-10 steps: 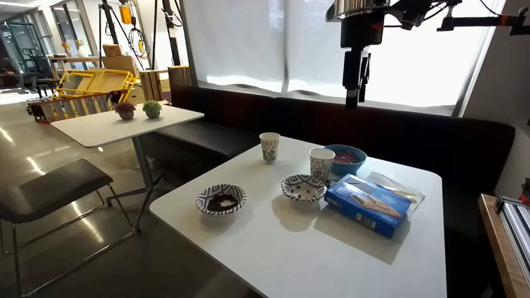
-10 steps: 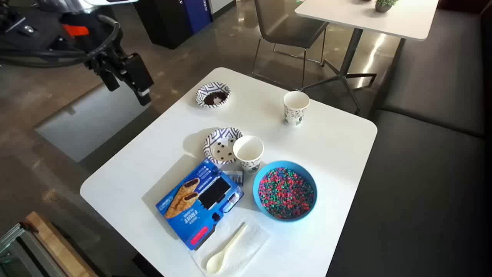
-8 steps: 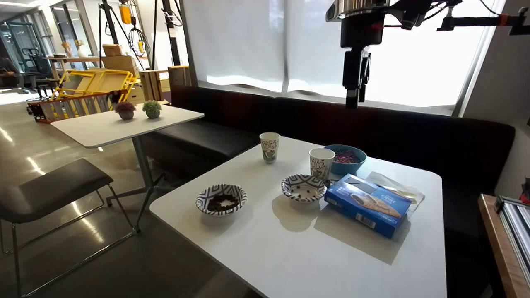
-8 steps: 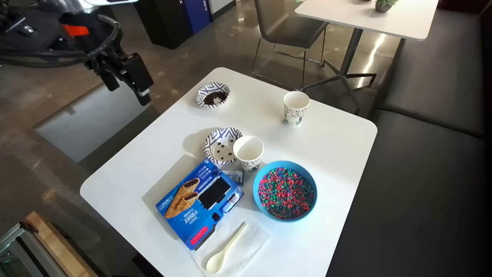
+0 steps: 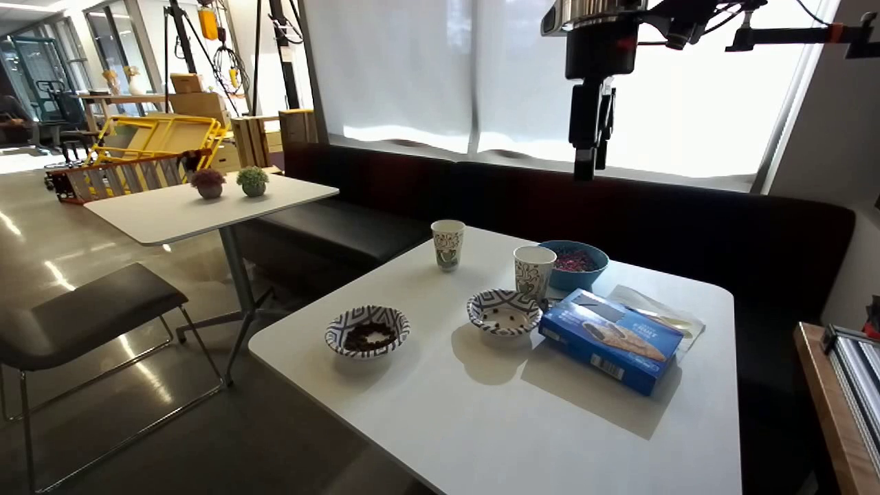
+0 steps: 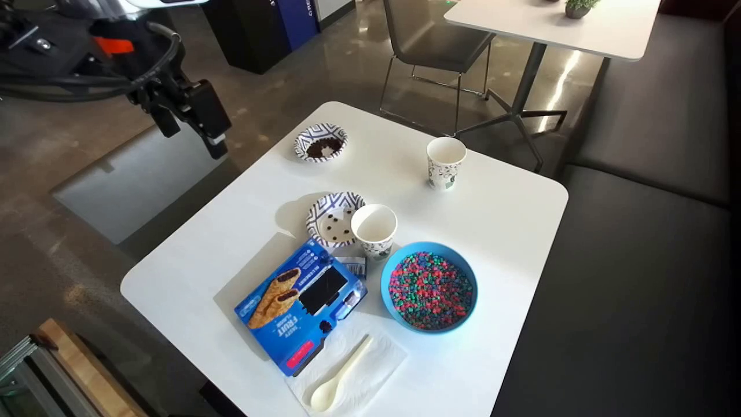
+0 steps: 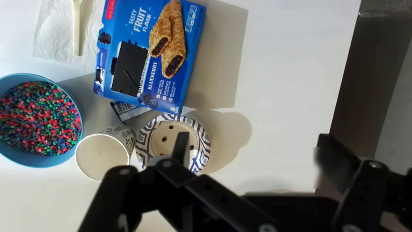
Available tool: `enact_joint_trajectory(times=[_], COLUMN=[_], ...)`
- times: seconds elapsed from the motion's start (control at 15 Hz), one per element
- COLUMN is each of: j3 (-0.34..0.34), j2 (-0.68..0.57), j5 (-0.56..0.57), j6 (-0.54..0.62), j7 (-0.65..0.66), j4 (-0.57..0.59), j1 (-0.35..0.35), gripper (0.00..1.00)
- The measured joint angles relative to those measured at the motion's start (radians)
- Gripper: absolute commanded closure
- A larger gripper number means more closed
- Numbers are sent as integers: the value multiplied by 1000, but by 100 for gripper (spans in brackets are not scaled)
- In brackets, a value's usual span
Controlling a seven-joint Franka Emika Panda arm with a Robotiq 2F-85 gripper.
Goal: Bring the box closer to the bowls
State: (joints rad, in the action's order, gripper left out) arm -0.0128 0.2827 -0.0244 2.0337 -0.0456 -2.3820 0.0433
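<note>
Bright window blinds (image 5: pixel 399 75), dark bench (image 5: pixel 337 223), farther white table (image 5: pixel 158 220), dark chair (image 5: pixel 89 313), glossy floor (image 6: pixel 278 92)

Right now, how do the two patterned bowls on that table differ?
The inner bowl, beside the blue box, holds a few scattered dark bits; the outer bowl holds a thicker dark mass. The inner bowl stands close to a paper cup; the outer bowl stands apart. Both are shallow, round and similarly patterned.

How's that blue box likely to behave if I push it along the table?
The box will probably slide, not tip: it lies broad face up. Its cardboard sides could dent under hard pressure. One corner is right beside a bowl, so pushing that way may move both.
</note>
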Motion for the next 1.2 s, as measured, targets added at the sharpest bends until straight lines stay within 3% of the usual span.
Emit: enact_joint_trajectory(times=[0.93,1.2], j3=[0,37], j2=[0,-30], j5=[0,-1], j6=[0,-5], j7=[0,-8], j4=[0,37], j1=[-1,-26], gripper=[0,0])
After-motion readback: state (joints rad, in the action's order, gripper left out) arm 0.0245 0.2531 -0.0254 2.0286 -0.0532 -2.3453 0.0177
